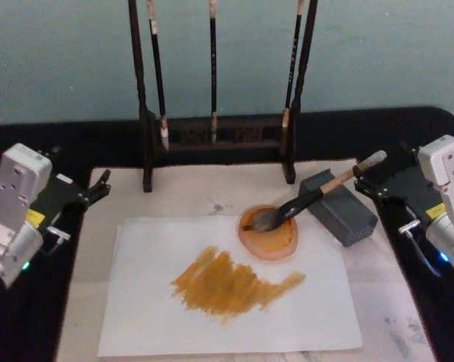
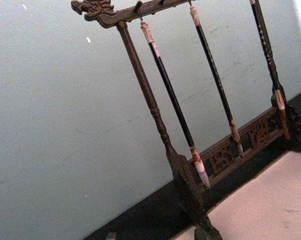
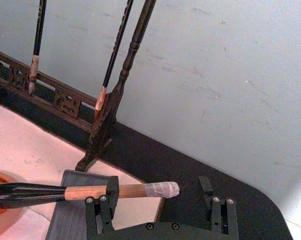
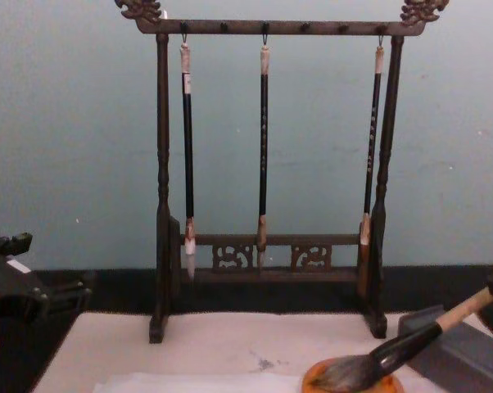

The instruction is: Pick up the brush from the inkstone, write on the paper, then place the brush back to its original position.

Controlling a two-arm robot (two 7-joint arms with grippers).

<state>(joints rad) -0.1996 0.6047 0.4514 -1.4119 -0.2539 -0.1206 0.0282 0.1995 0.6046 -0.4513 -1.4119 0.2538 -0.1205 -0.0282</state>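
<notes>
The brush (image 1: 310, 197) lies at rest with its bushy tip in the orange ink dish (image 1: 276, 253) and its handle propped up on the grey block (image 1: 344, 215) beside it, while the paper (image 1: 212, 324) in front already carries a wide ochre patch of strokes. By that I judge the writing done and the task at its last step, the brush set back in its place. The right tool (image 1: 360, 182) sits at the capped end of the handle with its fingers (image 3: 110, 192) apart and clamped on nothing; in the right wrist view the cap shows in the gap between them, though whether it lies inside the gap or just past the tips I cannot tell. If so, the next move calls for drawing that arm straight back along the line of the handle, without nudging the cap and rolling the brush off the block or out of the dish. The left tool (image 1: 99, 185) is parked at the left edge of the mat (image 1: 91, 264) on the black bench (image 1: 76, 143), well apart from the paper, and it is open and empty. Behind stands the dark rack (image 1: 212, 139) with thin brushes (image 1: 157, 68) hanging, its right foot near the block, so there is little room on the far side
</notes>
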